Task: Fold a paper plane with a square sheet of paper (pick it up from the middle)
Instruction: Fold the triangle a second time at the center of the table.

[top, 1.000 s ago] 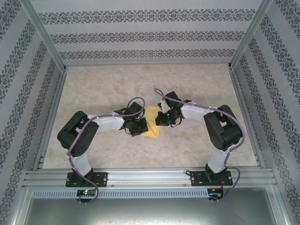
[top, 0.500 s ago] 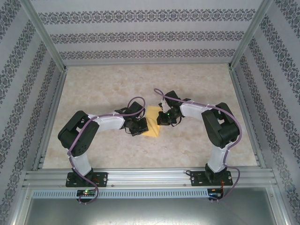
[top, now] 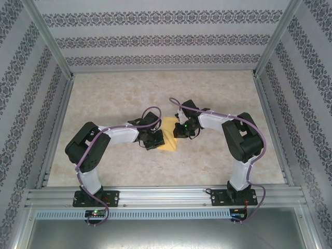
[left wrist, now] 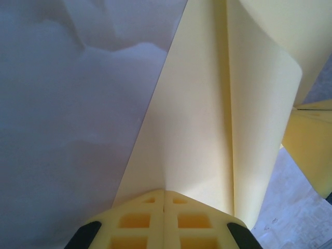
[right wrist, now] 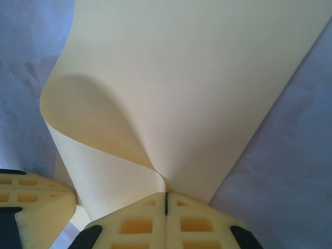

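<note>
Left pincer [left wrist: 164, 193]: clenched on one edge of the square sheet of paper [top: 169, 142].
Right pincer [right wrist: 166, 196]: clenched on the opposite edge, where the paper curls.
Paper's place: mid-surface [top: 218, 93], between both arms.

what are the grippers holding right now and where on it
Both are shut on the square sheet of paper: the left gripper pinches its left side, the right gripper its right side, beside a curl.

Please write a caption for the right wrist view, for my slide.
Right pincer shut on the square sheet of paper, which curls into a loose fold.
</note>
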Controlling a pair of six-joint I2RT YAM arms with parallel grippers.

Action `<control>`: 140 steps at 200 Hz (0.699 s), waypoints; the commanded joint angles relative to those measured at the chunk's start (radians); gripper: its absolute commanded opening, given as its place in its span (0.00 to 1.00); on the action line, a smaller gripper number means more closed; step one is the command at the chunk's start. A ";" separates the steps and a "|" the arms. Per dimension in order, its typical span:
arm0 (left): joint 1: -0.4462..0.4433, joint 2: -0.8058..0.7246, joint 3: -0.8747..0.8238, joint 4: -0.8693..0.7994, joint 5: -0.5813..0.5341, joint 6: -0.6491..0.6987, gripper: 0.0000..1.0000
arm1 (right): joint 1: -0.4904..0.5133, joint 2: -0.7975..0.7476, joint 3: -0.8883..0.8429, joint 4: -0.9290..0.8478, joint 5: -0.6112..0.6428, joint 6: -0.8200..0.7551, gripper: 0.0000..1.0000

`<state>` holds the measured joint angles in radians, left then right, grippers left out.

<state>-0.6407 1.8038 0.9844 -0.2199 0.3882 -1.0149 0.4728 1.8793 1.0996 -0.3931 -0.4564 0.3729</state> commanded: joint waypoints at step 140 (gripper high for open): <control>-0.008 0.026 0.014 -0.068 -0.025 0.027 0.04 | -0.013 0.015 0.026 -0.035 0.034 -0.022 0.04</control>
<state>-0.6407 1.8057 0.9890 -0.2264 0.3882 -1.0065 0.4728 1.8793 1.1027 -0.4053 -0.4370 0.3664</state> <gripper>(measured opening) 0.068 0.047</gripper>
